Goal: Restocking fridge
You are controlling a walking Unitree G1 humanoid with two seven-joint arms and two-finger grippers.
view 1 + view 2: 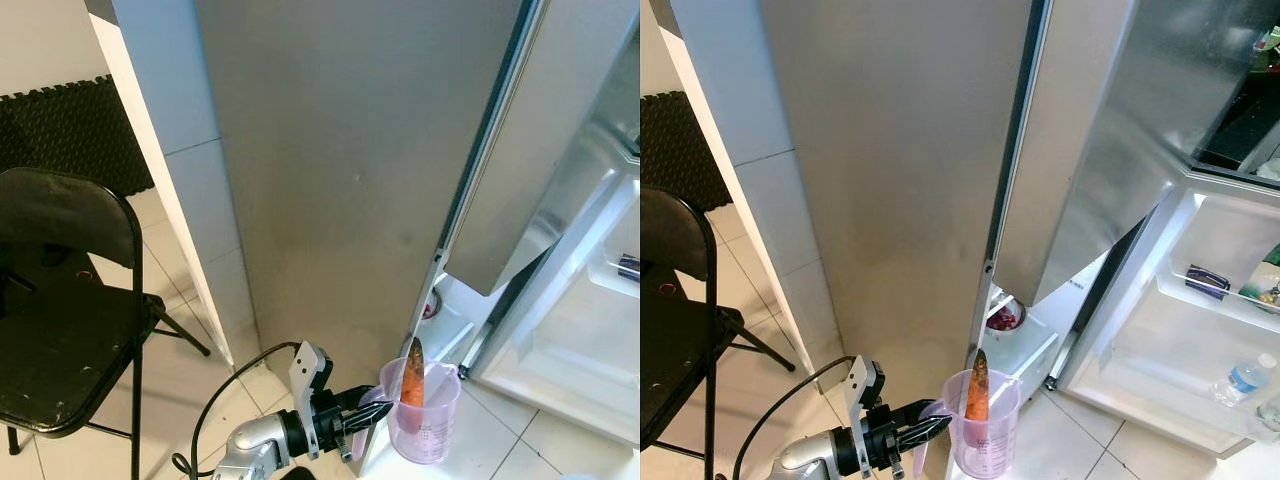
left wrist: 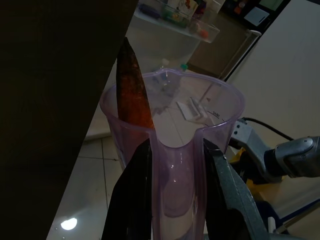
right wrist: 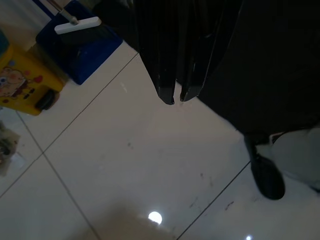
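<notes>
Left gripper (image 1: 372, 410) pinches purple jug's (image 1: 427, 420) handle beside open fridge door (image 1: 545, 140), right gripper (image 3: 174, 95) pressed together; loose carrot (image 1: 412, 372) could tip out if jug tilts.

The floor (image 1: 200, 380) is laid with pale glossy tiles, and ceiling light is reflected in them. A black folding chair (image 1: 60, 310) is placed at nine o'clock, beside a white tiled wall edge (image 1: 190, 200). Behind the chair, dark ribbed foam panelling (image 1: 70, 130) is seen against the wall at ten o'clock. In the right wrist view, a yellow bin (image 3: 25, 82) and a blue dustpan (image 3: 80, 40) are seen on the tiles.
</notes>
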